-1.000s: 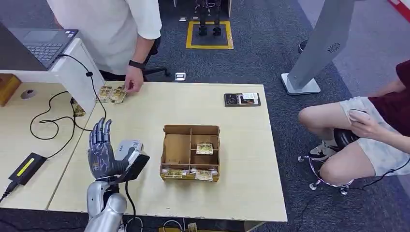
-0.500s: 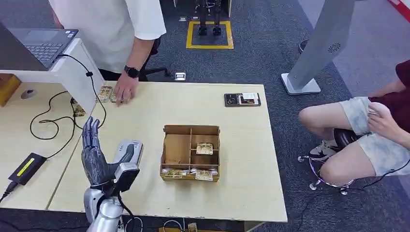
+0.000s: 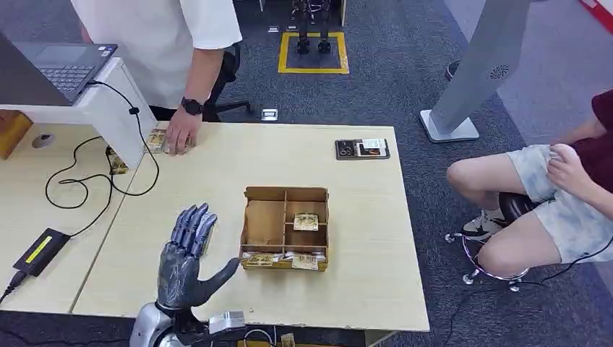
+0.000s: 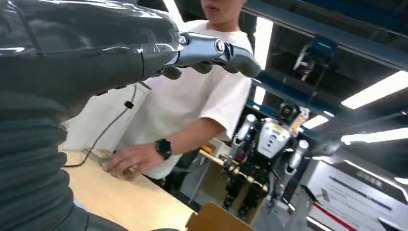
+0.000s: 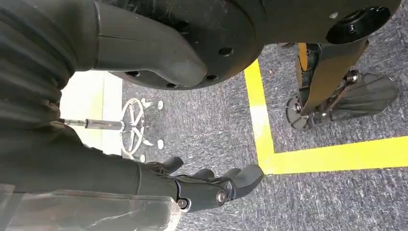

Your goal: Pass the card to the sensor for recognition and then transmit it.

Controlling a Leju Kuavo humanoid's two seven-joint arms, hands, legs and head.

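Thin printed cards (image 3: 305, 222) lie flat in cardboard box (image 3: 285, 228) compartments on counter (image 3: 217, 173). Judged light, stiff, slick; pinch by edge. Left hand (image 3: 186, 256) spread, empty, beside box. Right hand (image 5: 211, 185) open, empty, over floor.

The head view looks forward and steeply down from high on the robot onto the table (image 3: 217, 155); the left hand (image 3: 188, 253) enters at the lower left of the frame. The left wrist view sits close behind the left hand (image 4: 96, 53), which occupies the upper left, and faces across the table (image 4: 125, 199) and upward toward the ceiling lights. Both views share the person (image 3: 163, 43) (image 4: 192, 96) resting a hand on the tabletop. The right wrist view points down at the carpet (image 5: 216, 130), close behind the right hand (image 5: 207, 185).
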